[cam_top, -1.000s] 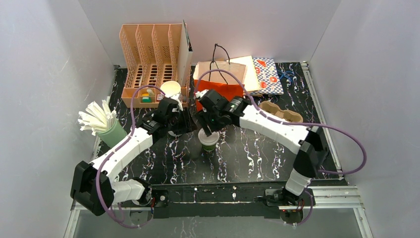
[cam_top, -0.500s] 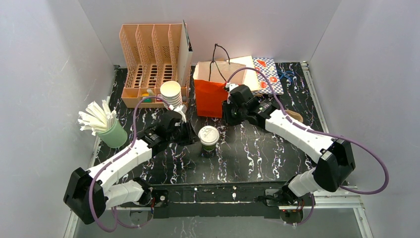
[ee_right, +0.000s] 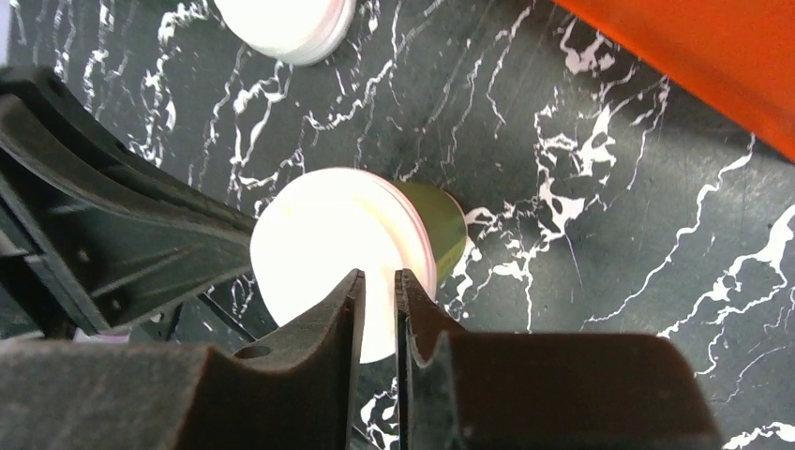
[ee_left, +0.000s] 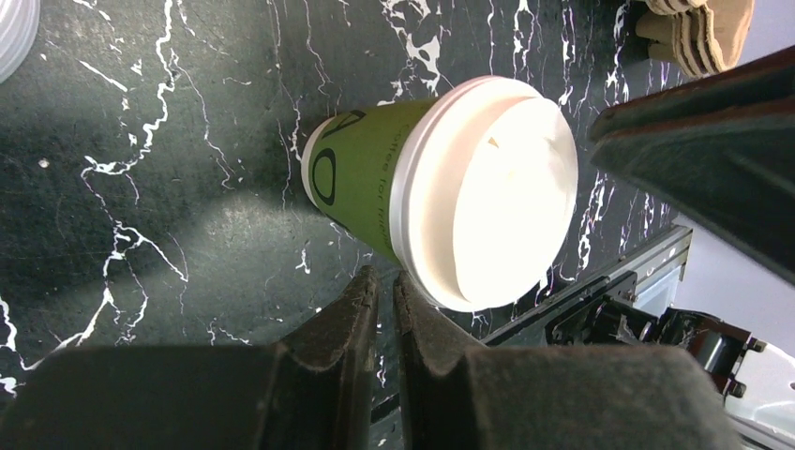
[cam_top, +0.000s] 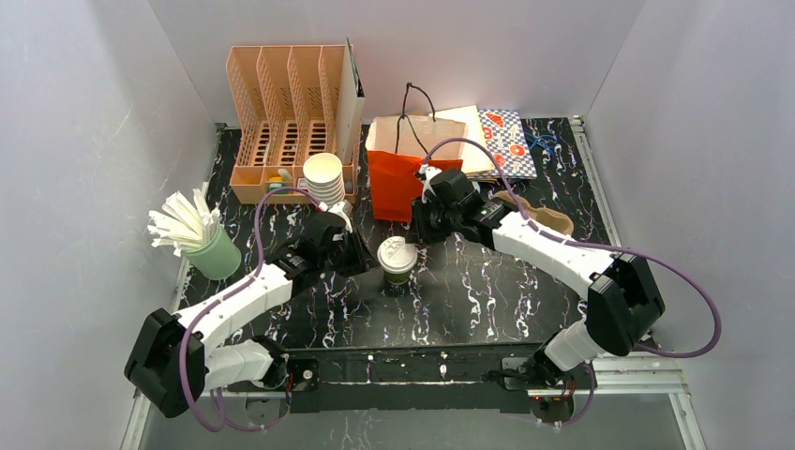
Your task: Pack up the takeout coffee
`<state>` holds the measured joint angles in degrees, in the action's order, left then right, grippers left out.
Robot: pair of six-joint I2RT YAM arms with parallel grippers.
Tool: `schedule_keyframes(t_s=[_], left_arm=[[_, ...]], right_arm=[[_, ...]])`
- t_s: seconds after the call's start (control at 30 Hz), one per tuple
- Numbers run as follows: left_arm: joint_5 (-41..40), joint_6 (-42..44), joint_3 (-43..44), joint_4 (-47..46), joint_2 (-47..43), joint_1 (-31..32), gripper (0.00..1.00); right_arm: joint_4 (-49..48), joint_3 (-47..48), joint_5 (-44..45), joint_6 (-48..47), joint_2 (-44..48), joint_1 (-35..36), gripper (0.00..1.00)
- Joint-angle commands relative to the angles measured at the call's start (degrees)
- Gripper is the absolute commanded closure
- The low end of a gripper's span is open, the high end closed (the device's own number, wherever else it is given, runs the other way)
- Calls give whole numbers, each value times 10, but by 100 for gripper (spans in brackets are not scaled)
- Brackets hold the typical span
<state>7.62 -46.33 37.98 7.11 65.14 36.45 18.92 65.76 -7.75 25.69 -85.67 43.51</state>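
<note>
The green cup (cam_top: 397, 273) with its white lid (cam_top: 397, 253) stands upright mid-table, where it stood a second ago. The right gripper (ee_right: 377, 279), then over the lid, has drawn back toward the orange bag (cam_top: 392, 187), its jaws now nearly together on nothing. The left gripper (ee_left: 385, 281) sits just beside the cup, likewise closed up and empty.

At centre, a white-lidded dark green cup (ee_right: 349, 251) — orange paper bag (ee_right: 698, 56) at one o'clock, stack of white paper cups (ee_right: 286, 26) at eleven.
</note>
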Motion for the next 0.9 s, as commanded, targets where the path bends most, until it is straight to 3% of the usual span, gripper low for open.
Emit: schedule_keyframes(t_s=[0.0,0.87], left_arm=[[-13,8,13,-6,8,-11,90],[3,33,123,-40,148,-18,89]], right_arm=[[-25,-25,-14,11,11,-2,72],[34,-94,-32,112,117,-1,54]])
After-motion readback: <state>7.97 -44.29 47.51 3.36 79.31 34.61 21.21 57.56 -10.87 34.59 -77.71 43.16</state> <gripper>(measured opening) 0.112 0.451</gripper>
